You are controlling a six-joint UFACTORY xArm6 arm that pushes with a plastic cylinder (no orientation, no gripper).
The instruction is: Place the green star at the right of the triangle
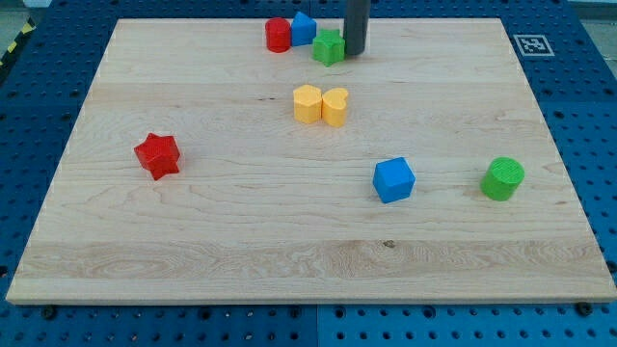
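Note:
The green star lies near the view's top, just right of and below the blue triangle. A red cylinder stands touching the triangle's left side. My tip is at the star's right side, touching it or nearly so. The rod rises from there out of the view's top.
Two yellow blocks sit together in the middle, a hexagon-like one and a heart. A red star lies at the left. A blue cube and a green cylinder lie at the lower right. The wooden board rests on a blue perforated table.

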